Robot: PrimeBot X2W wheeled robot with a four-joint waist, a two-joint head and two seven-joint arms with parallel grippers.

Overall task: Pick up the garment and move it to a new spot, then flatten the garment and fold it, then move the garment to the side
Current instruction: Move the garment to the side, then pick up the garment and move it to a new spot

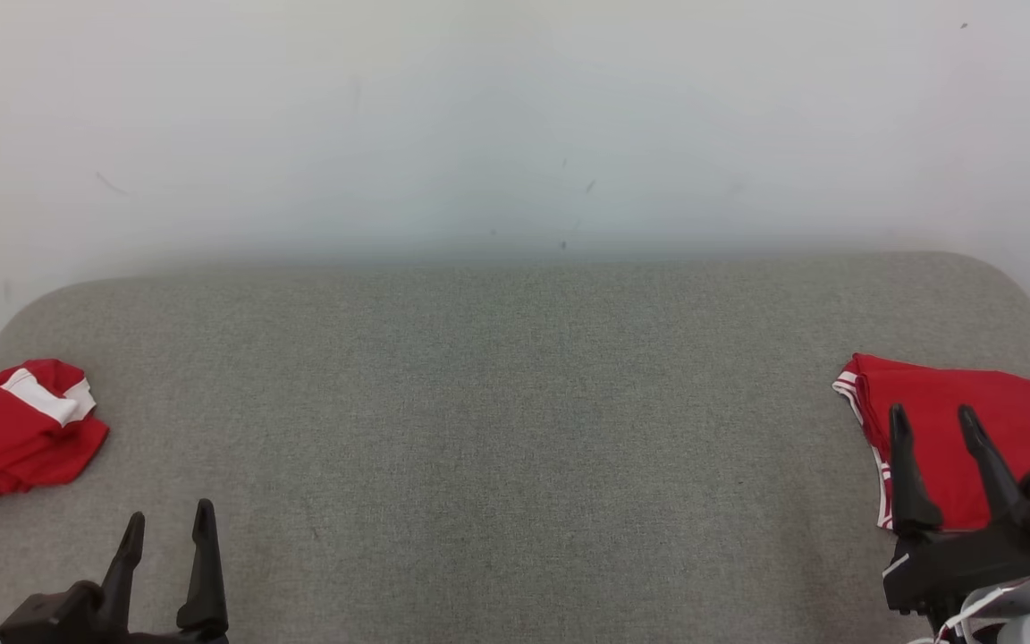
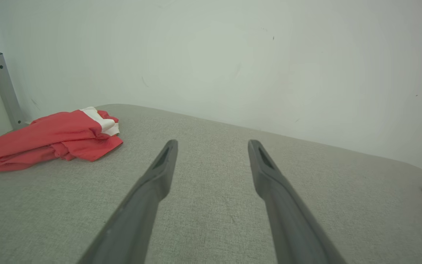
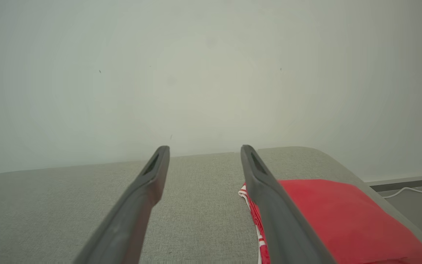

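Note:
A crumpled red garment with white trim [image 1: 10, 434] lies at the left edge of the grey padded table [image 1: 515, 402]; the left wrist view has it at the left [image 2: 50, 139]. A folded red garment with a striped hem [image 1: 953, 429] rests flat at the right edge, seen close in the right wrist view [image 3: 335, 216]. My left gripper [image 1: 168, 519] stands open near the front left, to the right of the crumpled garment and apart from it. My right gripper [image 1: 931, 413] is open above the folded garment, holding nothing.
A white wall [image 1: 515, 125] stands right behind the table. A grey metal post [image 2: 2, 84] rises at the table's left end. Beyond the right end, a white cable [image 3: 412, 190] lies on the floor.

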